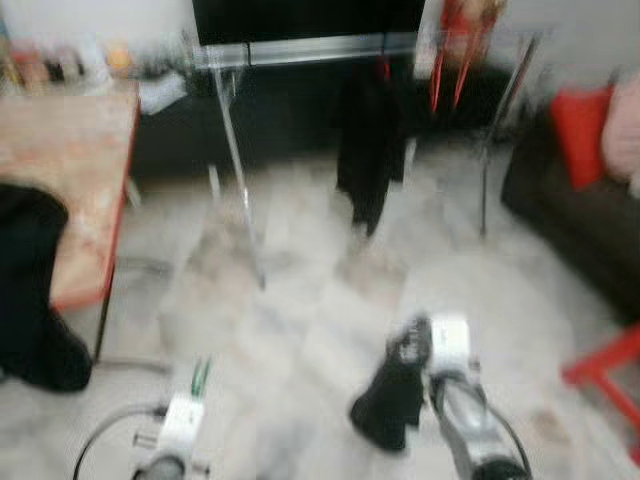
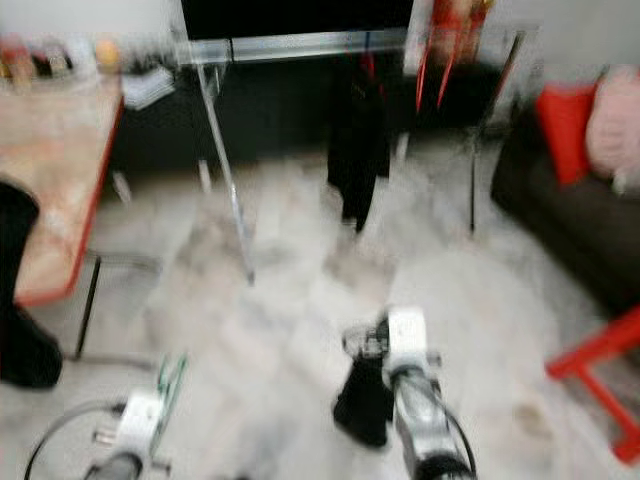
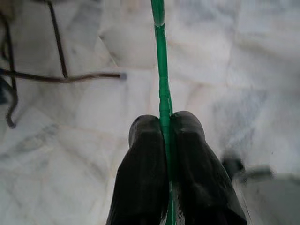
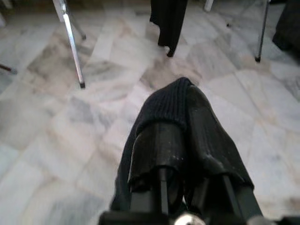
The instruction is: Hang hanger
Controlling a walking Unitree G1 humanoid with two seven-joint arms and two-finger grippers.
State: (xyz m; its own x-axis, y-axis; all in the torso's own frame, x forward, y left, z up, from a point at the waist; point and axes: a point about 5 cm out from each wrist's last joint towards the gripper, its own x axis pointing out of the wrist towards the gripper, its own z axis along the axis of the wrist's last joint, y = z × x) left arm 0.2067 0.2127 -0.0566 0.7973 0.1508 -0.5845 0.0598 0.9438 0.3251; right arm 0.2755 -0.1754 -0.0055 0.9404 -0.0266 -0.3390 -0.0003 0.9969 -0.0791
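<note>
green hanger point(image 3: 162, 84); black garment point(image 4: 187, 117) (ribbed); grey-veined marble floor point(image 4: 56, 140); red cushion point(image 1: 583, 132)

One green hanger point(image 3: 162, 70). Three black garments: one on the left tabletop point(image 1: 30, 290), one hanging on the far rack point(image 1: 368, 150), one near right point(image 4: 187, 122). Two red ribbons point(image 1: 447, 70) far right.

A clothes rack point(image 1: 300, 50) is standing ahead on the floor point(image 1: 300, 330), with a garment point(image 1: 368, 150) hanging from its rail. A table point(image 1: 70, 170) is sitting to the left, a cloth point(image 1: 30, 290) draping over its near edge. A sofa point(image 1: 580, 220) is lying to the right, with a cushion point(image 1: 582, 132) resting on it.
</note>
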